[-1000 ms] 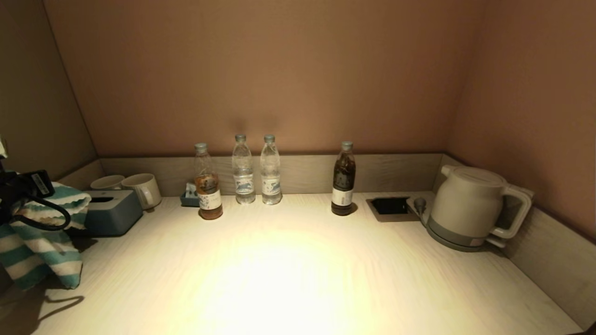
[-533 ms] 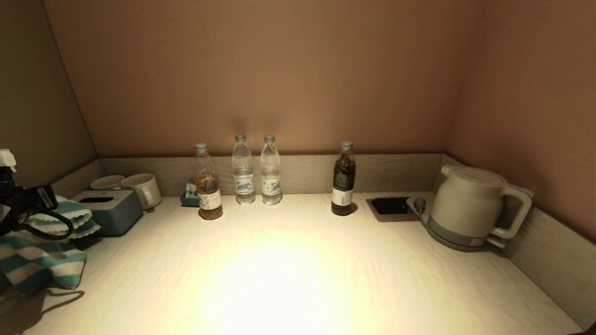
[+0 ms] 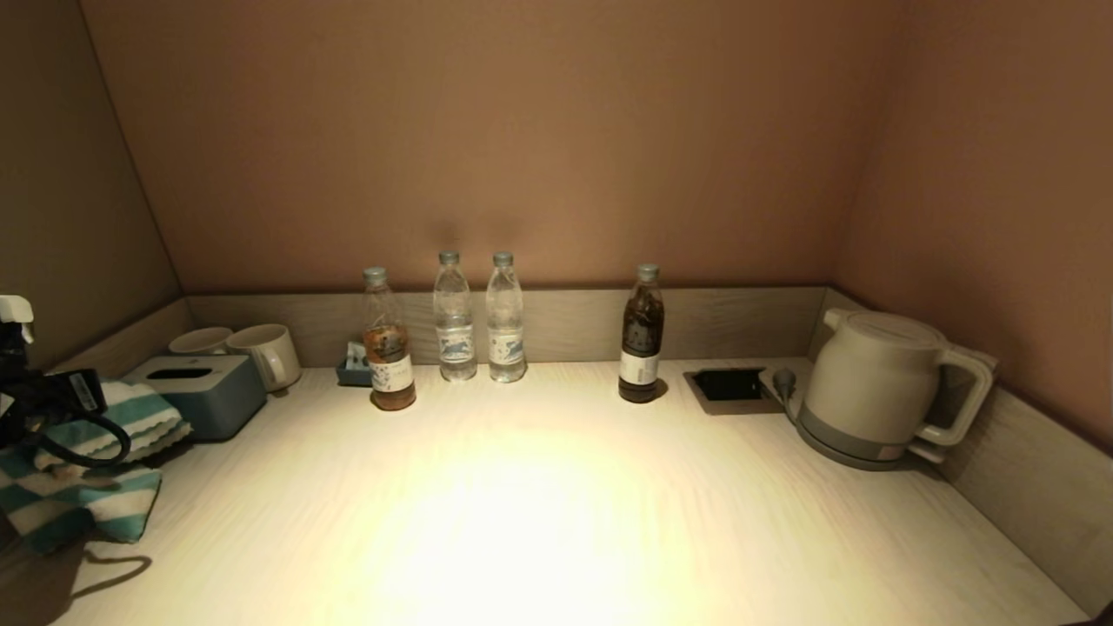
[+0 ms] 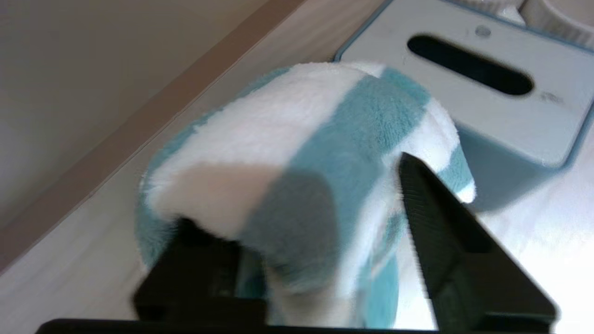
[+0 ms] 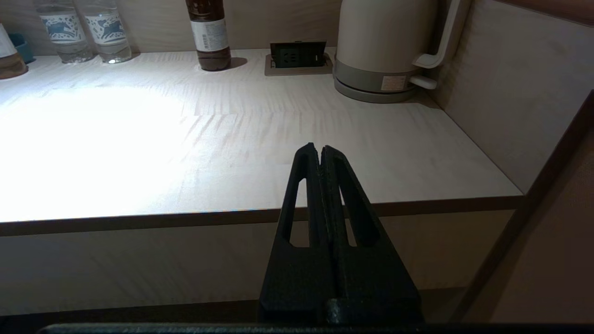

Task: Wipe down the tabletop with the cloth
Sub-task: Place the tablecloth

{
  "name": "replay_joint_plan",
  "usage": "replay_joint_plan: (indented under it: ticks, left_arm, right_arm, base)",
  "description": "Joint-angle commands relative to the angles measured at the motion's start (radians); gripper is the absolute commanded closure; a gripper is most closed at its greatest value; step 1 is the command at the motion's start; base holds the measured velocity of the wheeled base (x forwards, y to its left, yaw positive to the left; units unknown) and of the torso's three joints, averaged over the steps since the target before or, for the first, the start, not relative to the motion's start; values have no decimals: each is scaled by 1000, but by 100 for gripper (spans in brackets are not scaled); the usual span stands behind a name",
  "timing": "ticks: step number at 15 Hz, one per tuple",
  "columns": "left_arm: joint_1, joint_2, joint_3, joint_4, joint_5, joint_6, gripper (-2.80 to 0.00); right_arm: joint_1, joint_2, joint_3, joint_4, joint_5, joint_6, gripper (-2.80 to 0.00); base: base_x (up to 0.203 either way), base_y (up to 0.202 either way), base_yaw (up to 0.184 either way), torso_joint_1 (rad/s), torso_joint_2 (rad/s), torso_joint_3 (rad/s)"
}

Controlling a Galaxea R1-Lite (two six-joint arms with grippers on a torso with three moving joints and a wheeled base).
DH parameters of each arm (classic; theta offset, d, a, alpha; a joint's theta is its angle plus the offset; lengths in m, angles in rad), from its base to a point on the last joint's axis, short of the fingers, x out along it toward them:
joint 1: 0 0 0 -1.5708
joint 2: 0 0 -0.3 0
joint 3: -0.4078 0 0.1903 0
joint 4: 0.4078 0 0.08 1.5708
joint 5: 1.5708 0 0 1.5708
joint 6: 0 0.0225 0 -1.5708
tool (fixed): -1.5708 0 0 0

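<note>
Lower than before, the cloth (image 3: 83, 474) now hangs at the left claw beside the tissue box (image 3: 202, 393); left claw (image 4: 320, 236) spread around it, right claw (image 5: 320, 155) together off the tabletop edge

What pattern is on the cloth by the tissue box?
The cloth has wide teal and white stripes, clearest in the left wrist view.

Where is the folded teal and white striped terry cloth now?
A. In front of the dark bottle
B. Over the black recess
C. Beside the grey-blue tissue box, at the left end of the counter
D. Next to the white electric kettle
C: the head view shows the cloth next to the tissue box, at the left gripper.
</note>
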State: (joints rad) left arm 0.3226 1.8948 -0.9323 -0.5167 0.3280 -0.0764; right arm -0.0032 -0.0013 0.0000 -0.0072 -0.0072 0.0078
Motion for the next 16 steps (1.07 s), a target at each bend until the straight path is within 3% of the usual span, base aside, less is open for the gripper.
replay_joint_plan:
  ticks: [1,8,11,16]
  left_arm:
    - [-11,-88,1,66,-3,-4,-280]
    - [-129,-388,-23,405,-6,-29,-280]
    - [-148,-394,-58,541,-7,-34,-280]
    - [-124,-220,-177,677,-22,-105,-280]
  right_arm:
    - [0,1,0,0,0,1,0]
    - [0,1,0,0,0,0,0]
    - [0,1,0,0,0,0,0]
    - [0,1,0,0,0,0,0]
  base:
    - [0,0,0,0,0,0]
    - [0,0,0,0,0,0]
    - [0,0,0,0,0,0]
    - [0,0,0,0,0,0]
